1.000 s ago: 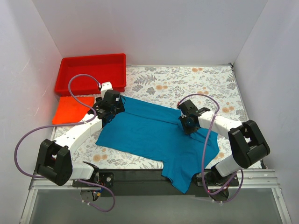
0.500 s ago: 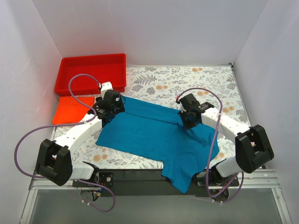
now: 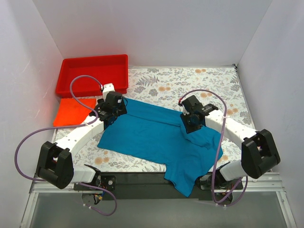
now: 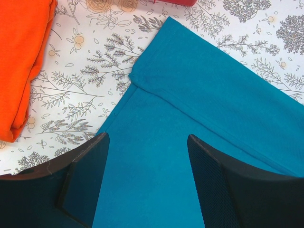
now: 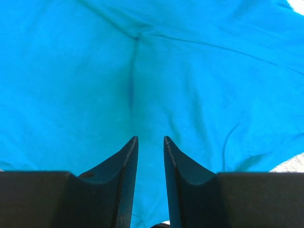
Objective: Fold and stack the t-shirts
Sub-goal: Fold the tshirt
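1. Top view: the teal-blue t-shirt [image 3: 156, 137] lies spread across the middle of the floral table [image 3: 190, 83]. Its lower right part crosses the near edge at the bottom of the frame.
2. The orange-red t-shirt [image 3: 71, 110] lies as a flat rectangle at middle left, just below the red tray [image 3: 92, 76] in the upper left.
3. Only the left wrist view shows the left gripper [image 4: 146, 142] gaping wide and empty over the teal shirt's upper left corner. Bare tablecloth separates the 2 shirts.
4. Only the right wrist view shows the right gripper [image 5: 150, 140] parted by a narrow slit, gripping nothing, above creased teal cloth filling the frame.
5. Top view: bare table lies at upper right, and white walls close in on 3 sides.
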`<control>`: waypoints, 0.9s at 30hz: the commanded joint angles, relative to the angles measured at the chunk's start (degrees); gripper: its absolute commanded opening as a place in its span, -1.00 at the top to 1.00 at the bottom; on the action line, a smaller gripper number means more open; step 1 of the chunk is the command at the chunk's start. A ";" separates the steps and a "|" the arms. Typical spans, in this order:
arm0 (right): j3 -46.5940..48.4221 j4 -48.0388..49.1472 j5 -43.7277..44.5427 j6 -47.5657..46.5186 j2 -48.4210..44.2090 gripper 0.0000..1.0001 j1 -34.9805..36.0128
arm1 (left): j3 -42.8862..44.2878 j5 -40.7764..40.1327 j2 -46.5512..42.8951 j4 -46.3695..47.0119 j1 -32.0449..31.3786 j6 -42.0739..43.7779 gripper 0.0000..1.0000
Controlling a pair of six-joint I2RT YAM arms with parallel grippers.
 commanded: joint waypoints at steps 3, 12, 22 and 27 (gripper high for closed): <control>-1.49 4.41 -1.47 0.52 0.75 0.31 2.55 | -0.18 -0.42 -0.20 0.94 0.12 0.56 -0.32; -2.02 8.37 1.43 0.96 6.64 0.32 4.05 | -0.09 -0.16 -0.03 0.94 0.12 0.65 -0.32; -3.43 9.34 3.28 0.61 10.24 0.56 4.05 | 0.00 0.28 0.23 0.94 0.21 0.74 -0.32; -2.47 7.85 2.31 -0.27 9.37 0.97 3.96 | 0.00 0.46 0.32 0.85 0.20 0.83 -0.32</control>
